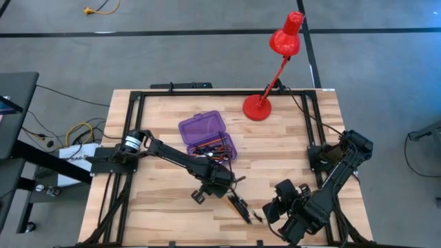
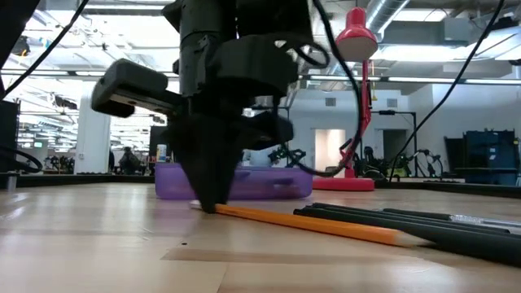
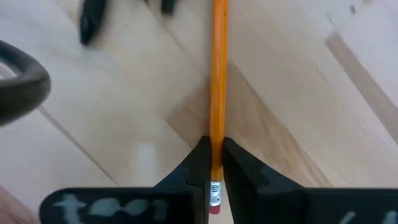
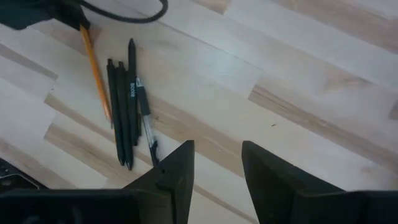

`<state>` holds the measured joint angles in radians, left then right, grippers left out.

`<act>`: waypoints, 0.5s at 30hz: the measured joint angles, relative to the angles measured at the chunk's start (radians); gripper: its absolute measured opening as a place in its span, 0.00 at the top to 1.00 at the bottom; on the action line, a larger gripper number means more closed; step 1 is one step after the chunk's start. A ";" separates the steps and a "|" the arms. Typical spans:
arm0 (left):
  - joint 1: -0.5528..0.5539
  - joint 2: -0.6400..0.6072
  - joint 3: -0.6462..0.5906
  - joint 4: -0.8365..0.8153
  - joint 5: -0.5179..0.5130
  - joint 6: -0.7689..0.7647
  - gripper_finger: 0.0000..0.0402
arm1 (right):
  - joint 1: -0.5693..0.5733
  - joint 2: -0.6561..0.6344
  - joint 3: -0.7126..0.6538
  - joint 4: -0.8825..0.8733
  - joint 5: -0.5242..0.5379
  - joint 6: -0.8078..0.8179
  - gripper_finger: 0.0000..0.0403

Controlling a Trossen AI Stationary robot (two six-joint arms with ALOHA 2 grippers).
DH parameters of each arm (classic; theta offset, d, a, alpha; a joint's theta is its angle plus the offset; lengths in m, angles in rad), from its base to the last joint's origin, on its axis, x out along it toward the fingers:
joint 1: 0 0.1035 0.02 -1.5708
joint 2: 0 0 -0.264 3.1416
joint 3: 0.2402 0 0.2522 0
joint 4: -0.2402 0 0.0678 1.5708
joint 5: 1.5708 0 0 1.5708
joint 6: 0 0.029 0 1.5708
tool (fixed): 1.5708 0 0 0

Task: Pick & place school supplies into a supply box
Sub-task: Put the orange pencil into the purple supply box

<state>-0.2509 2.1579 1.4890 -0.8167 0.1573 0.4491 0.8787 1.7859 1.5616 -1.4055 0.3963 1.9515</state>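
The left hand (image 3: 213,163) is pinched tight on the eraser end of an orange pencil (image 3: 218,81) lying flat on the desk. The pencil points away from the purple box (image 1: 208,136), which sits just behind the hand.

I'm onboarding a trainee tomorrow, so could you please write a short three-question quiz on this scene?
1. True or false: the left gripper is shut on the orange pencil.
2. What lies beside that pencil on the table? A) black pens B) an eraser C) a ruler
3. Fill in: the purple supply box has its lid ____.

Key
1. True; it pinches the pencil near the eraser end.
2. A
3. Open. The right gripper waits open above bare wood.
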 joint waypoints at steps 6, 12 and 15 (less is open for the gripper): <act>0.000 -0.001 0.001 -0.060 0.013 -0.024 0.96 | -0.026 0.000 0.000 0.014 0.002 -0.092 0.69; 0.000 -0.002 0.001 -0.060 0.019 -0.059 0.95 | -0.055 0.000 0.000 -0.003 0.003 -0.159 0.69; 0.000 -0.002 0.000 -0.042 0.009 -0.087 0.93 | -0.065 0.000 0.000 -0.012 0.003 -0.179 0.69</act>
<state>-0.2505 2.1563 1.4886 -0.8588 0.1659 0.3616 0.8141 1.7859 1.5617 -1.4171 0.3988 1.7724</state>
